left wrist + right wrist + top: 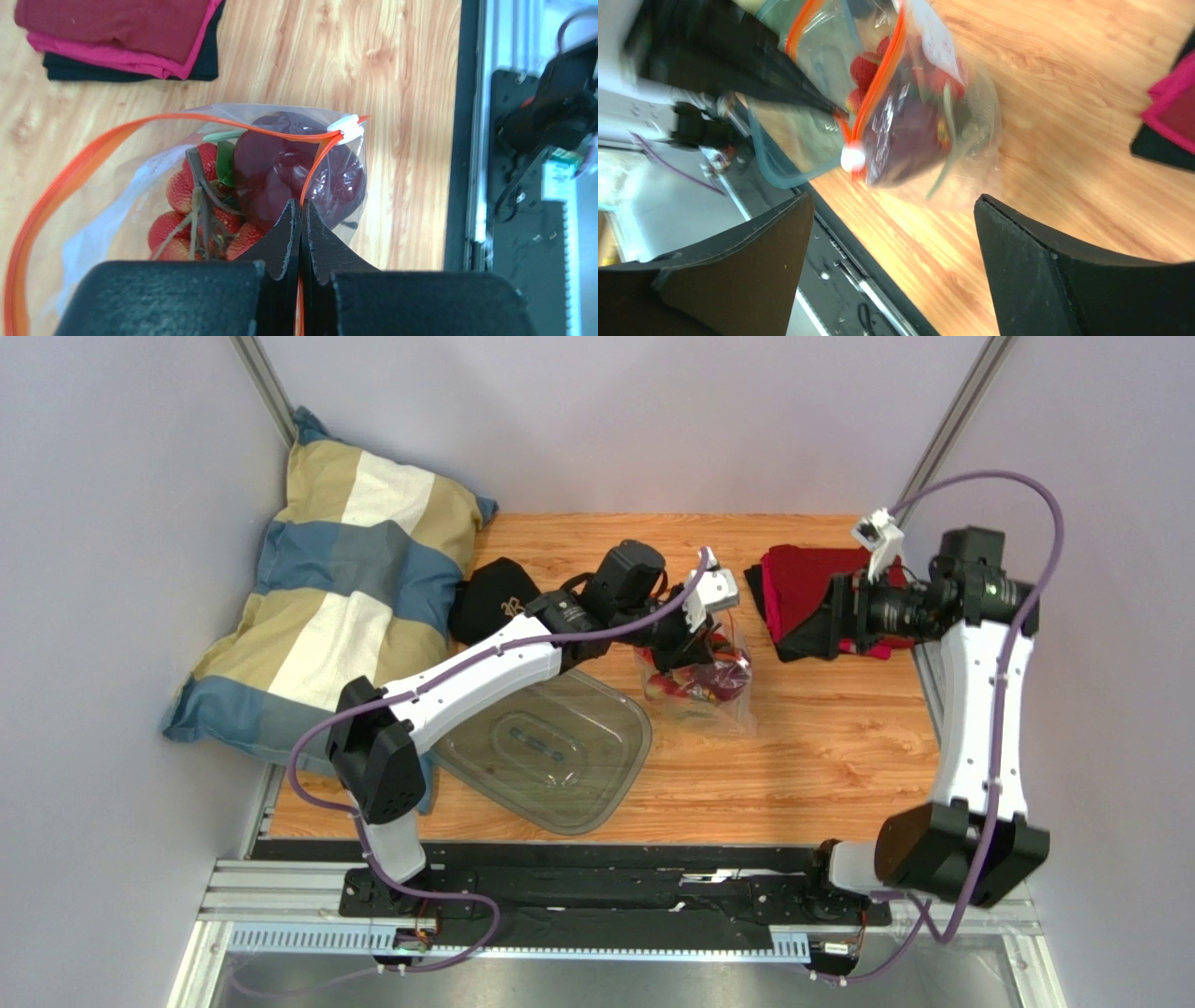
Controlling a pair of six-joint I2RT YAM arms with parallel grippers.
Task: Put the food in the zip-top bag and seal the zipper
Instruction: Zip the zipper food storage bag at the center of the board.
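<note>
A clear, crinkly plastic bag [105,210] was held at its rim by the left gripper [300,234], whose black padded fingers were pressed tight together on the bag's thin orange-red zipper [161,120]. From the pinch, the strip ran straight away from the fingertips to a small white slider [346,126], then swept back in a long loop to one side, leaving the mouth gaping toward the gripper. Just beyond the fingertips, inside the bag, lay a smooth, round, dark red fruit [274,175] beside a bunch of small bumpy red fruits [184,190] with thin stems and a green leaf [224,164]. The right gripper [892,245] stood wide apart and empty, the bag ahead of its fingertips, over a wooden table [393,70].
</note>
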